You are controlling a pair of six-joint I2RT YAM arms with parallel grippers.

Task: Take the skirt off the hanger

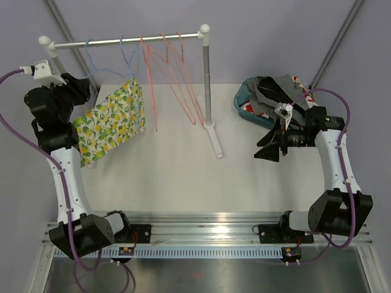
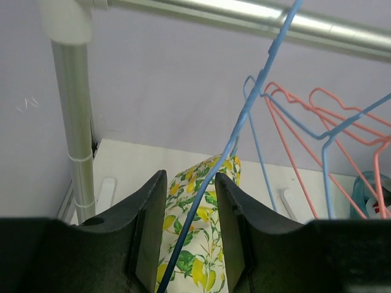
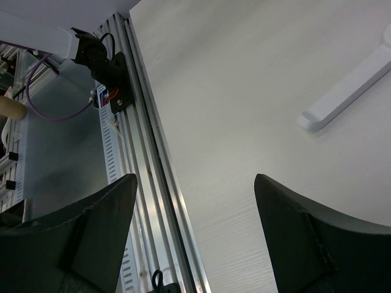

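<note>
The skirt (image 1: 113, 119), white with yellow lemons and green leaves, hangs on a blue hanger (image 1: 129, 60) from the metal rail (image 1: 122, 41) at the back left. My left gripper (image 1: 85, 91) is at the blue hanger's left end. In the left wrist view the left gripper (image 2: 189, 177) is closed on the blue hanger's wire (image 2: 244, 116), with the skirt (image 2: 208, 244) behind it. The wire touches both jaws. My right gripper (image 1: 266, 149) hangs open and empty over the table at the right (image 3: 195, 180).
Pink hangers (image 1: 177, 73) hang on the rail to the right of the skirt. The rack's right post (image 1: 208, 79) stands on a white foot (image 1: 215, 140). A blue basket of clothes (image 1: 269, 94) sits at the back right. A second blue hanger (image 2: 259, 152) hangs close by.
</note>
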